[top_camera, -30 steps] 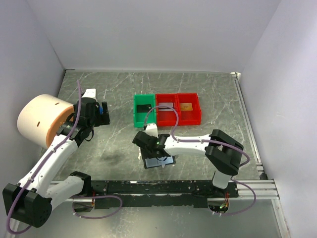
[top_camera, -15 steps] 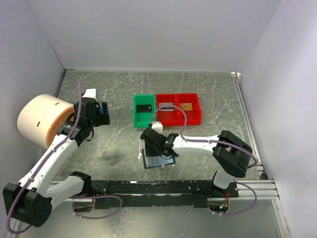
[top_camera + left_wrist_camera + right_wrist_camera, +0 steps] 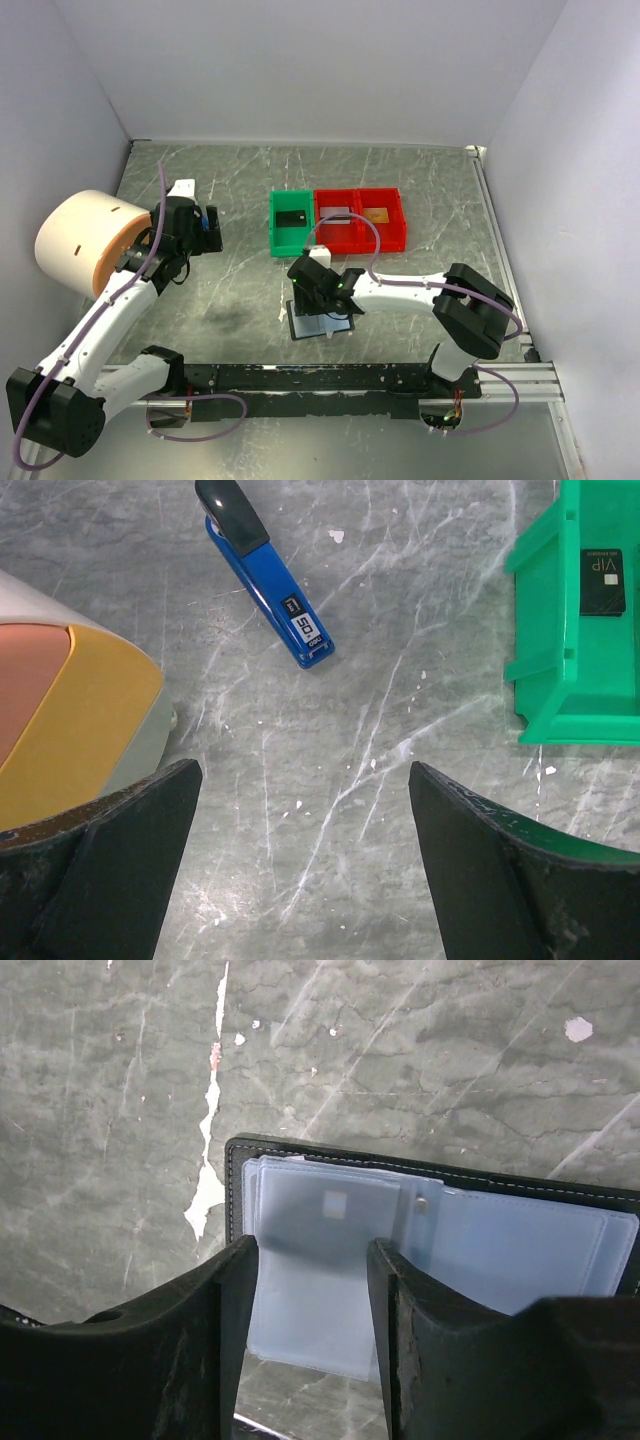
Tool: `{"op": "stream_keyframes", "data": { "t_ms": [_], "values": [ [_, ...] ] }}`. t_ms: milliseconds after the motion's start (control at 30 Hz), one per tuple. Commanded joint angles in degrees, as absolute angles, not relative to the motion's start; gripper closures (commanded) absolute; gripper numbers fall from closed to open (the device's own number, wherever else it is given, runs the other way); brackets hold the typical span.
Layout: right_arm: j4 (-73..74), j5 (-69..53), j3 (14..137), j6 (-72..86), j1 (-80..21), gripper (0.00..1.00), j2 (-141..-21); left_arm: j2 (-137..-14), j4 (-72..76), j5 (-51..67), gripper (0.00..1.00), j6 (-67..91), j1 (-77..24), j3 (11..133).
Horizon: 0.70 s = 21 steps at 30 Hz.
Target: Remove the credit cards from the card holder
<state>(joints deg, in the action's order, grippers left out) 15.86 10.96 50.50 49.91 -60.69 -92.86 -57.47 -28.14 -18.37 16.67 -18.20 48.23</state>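
The card holder (image 3: 322,326) lies open on the table near the front, its black edge (image 3: 420,1168) and pale blue sleeves (image 3: 510,1250) showing in the right wrist view. One sleeve holds a pale grey credit card (image 3: 320,1260) with a small square chip. My right gripper (image 3: 312,1260) hangs low over that sleeve with its jaws partly apart, one on each side of it; I see no grip. A black card (image 3: 603,580) lies in the green bin (image 3: 291,224). A grey card (image 3: 335,213) and an orange card (image 3: 377,214) lie in the red bins. My left gripper (image 3: 305,810) stands open over bare table.
A blue and black stick-shaped object (image 3: 265,575) lies on the table ahead of my left gripper. A large cream and orange round object (image 3: 85,240) stands at the left. The red bins (image 3: 362,236) adjoin the green one. Walls close in the table.
My right gripper has stayed almost where it was, over the open card holder. The left arm has not moved.
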Motion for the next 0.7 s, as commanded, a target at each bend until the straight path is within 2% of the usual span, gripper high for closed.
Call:
{"op": "stream_keyframes", "data": {
  "t_ms": [0,67,233,367,667],
  "values": [
    [20.0,13.2,52.1,48.3,-60.5,0.52,-93.5,-57.3,-27.5,-17.7,0.03,15.9,-17.7,48.4],
    [21.7,14.4,53.3,47.6,-60.7,0.52,-93.6,-57.3,-27.5,-17.7,0.03,15.8,-17.7,48.3],
    [25.0,17.5,56.0,45.3,-61.8,0.39,-92.4,-57.5,-27.5,-17.6,0.03,15.8,-17.7,48.5],
    [25.7,17.8,56.9,44.7,-62.0,0.33,-93.4,-57.6,-27.5,-17.5,0.03,15.7,-17.7,48.5],
    [24.2,14.3,57.0,44.8,-62.5,0.34,-98.0,-57.6,-27.4,-17.5,0.04,15.7,-17.7,48.4]
  ]
}}
